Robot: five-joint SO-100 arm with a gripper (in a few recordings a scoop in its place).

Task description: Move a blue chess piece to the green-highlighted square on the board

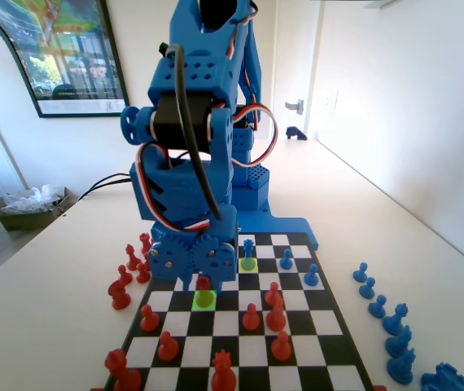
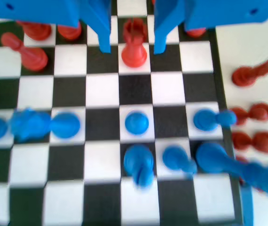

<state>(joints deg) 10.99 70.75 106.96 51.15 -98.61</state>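
Board (image 1: pixel 323 326): black-and-white chequered, black-framed, lying flat on the white bench (image 1: pixel 45 301), joined at its far end to the blue arm's base.

Green-highlighted square (image 1: pixel 205 299): in the fixed view it lies left of the board's centre line, just below the lowered arm. A red rook (image 1: pixel 204 284) stands on it.

Yellow-green highlighted square (image 1: pixel 248 263): two files to the right and farther up the board in the fixed view. The blue chess piece (image 1: pixel 248 247) stands at this square, upright.

Claw (image 2: pixel 132 46): in the wrist view its two jaws hang from the top edge, spread apart, with a red rook (image 2: pixel 134 51) standing on the board between them. No contact with that rook is discernible; the picture is blurred, so this is uncertain.

Other blue pieces: two on the far right squares in the fixed view, and a row (image 1: pixel 385 316) off the board on the bench at right.

Other red pieces: several on the near squares, and a cluster (image 1: pixel 128 273) off the board at left in the fixed view.
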